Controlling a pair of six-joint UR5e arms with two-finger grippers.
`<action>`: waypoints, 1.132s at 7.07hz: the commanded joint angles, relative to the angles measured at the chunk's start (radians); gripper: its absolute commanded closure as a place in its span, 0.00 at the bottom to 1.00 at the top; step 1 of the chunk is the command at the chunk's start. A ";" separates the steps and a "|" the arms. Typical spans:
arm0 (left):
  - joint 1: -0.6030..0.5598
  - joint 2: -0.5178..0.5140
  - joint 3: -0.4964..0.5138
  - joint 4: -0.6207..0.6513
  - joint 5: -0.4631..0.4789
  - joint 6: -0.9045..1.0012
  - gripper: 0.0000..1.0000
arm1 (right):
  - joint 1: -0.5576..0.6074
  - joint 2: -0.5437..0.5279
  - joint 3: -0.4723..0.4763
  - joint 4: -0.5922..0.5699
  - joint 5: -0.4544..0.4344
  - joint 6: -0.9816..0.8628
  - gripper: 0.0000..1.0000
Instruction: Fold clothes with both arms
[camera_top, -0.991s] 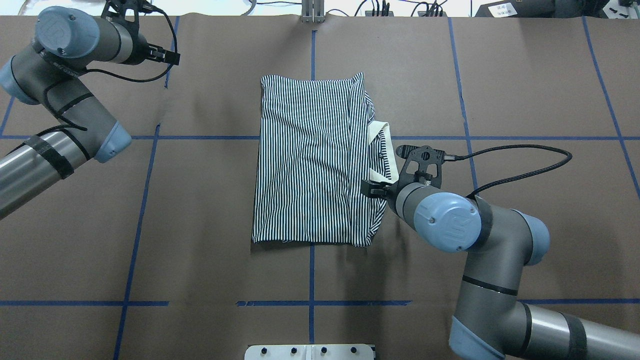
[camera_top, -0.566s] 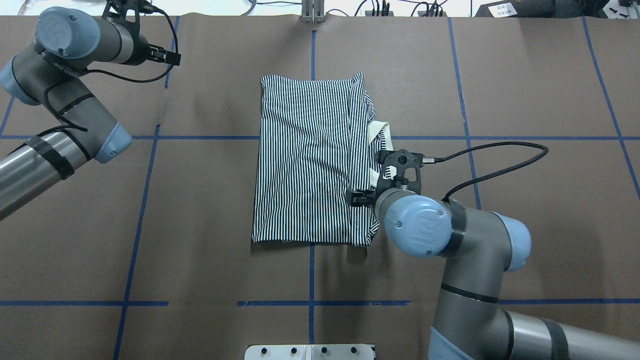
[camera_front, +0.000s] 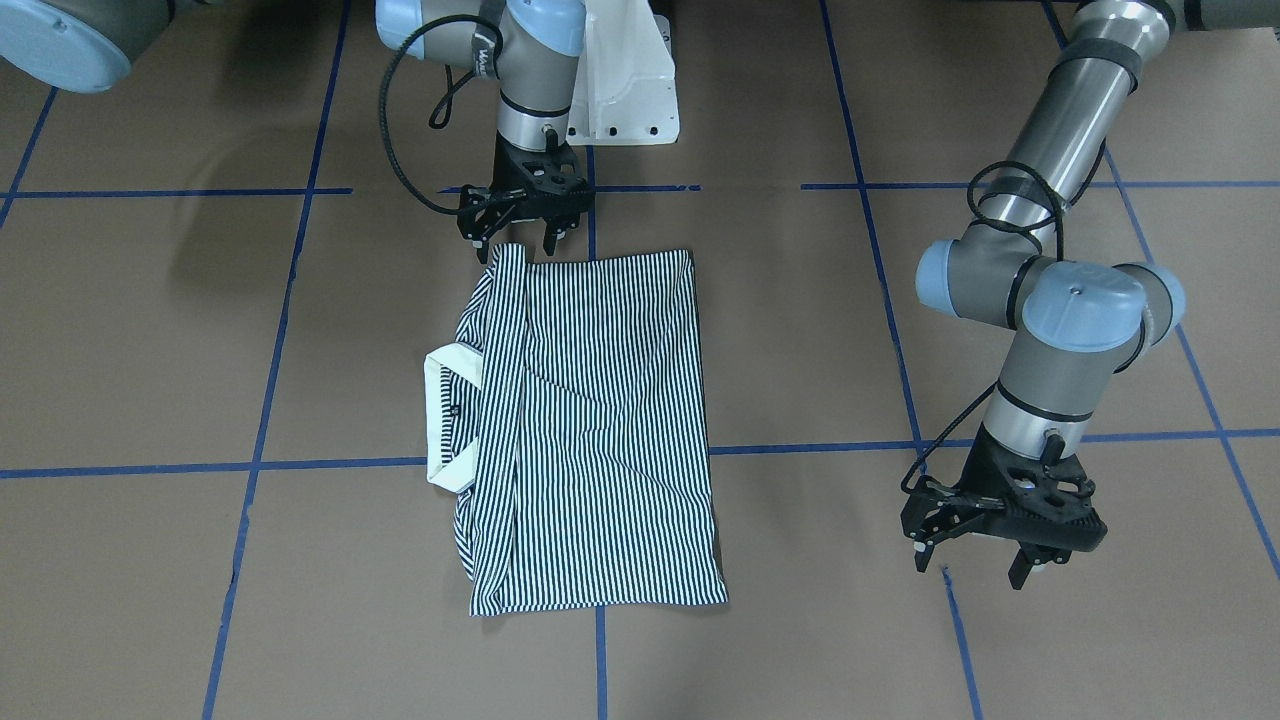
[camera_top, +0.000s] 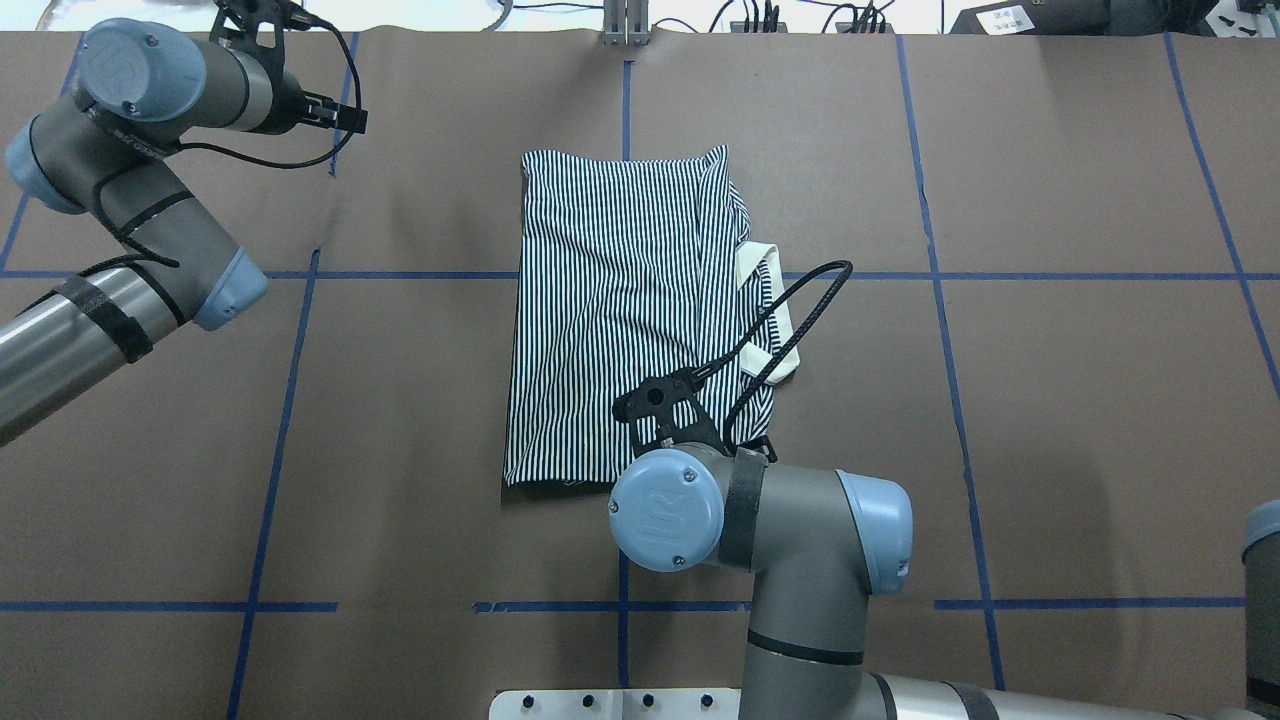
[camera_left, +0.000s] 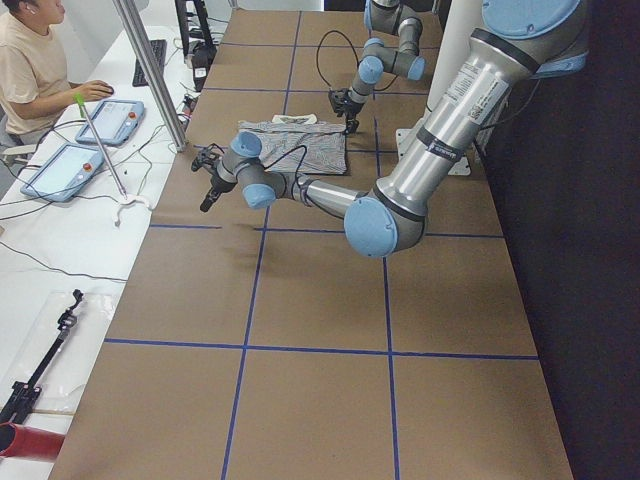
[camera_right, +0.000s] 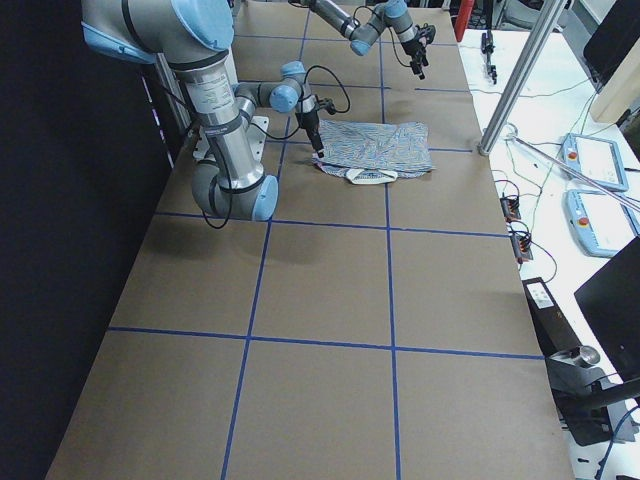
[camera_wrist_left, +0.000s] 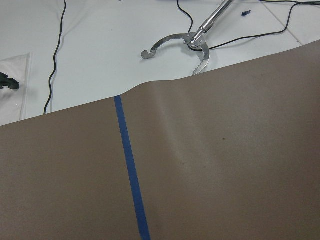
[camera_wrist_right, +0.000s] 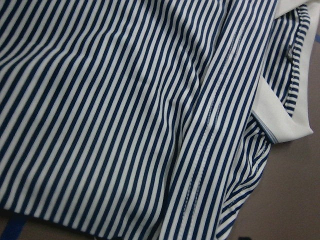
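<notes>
The striped polo shirt (camera_front: 590, 430) (camera_top: 620, 310) lies flat in the middle of the table, folded into a long rectangle. Its cream collar (camera_front: 440, 415) (camera_top: 775, 310) sticks out on my right side. My right gripper (camera_front: 515, 240) hangs open, fingers pointing down, right at the shirt's corner nearest the base. In the overhead view its own wrist hides it. The right wrist view is filled with the striped cloth (camera_wrist_right: 130, 110) and shows no fingers. My left gripper (camera_front: 972, 568) (camera_top: 345, 118) is open and empty, out over bare paper far from the shirt.
Brown paper with blue tape lines (camera_top: 622, 560) covers the table. The white base plate (camera_front: 625, 90) sits at the robot's edge. A metal tool (camera_wrist_left: 192, 42) lies on the white bench past the paper's far edge. A person (camera_left: 30, 70) sits at that bench.
My right arm has swung back toward the base along the shirt's right edge, from beside the collar to the near corner. The left arm has barely moved.
</notes>
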 joint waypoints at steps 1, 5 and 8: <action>0.012 0.000 -0.010 0.001 0.000 -0.012 0.00 | -0.017 0.000 -0.018 -0.002 -0.028 -0.097 0.55; 0.014 0.002 -0.009 0.001 0.000 -0.012 0.00 | -0.002 -0.010 0.020 -0.030 -0.069 -0.173 0.64; 0.028 0.000 -0.009 0.001 0.000 -0.038 0.00 | 0.004 -0.035 0.040 -0.025 -0.074 -0.178 0.77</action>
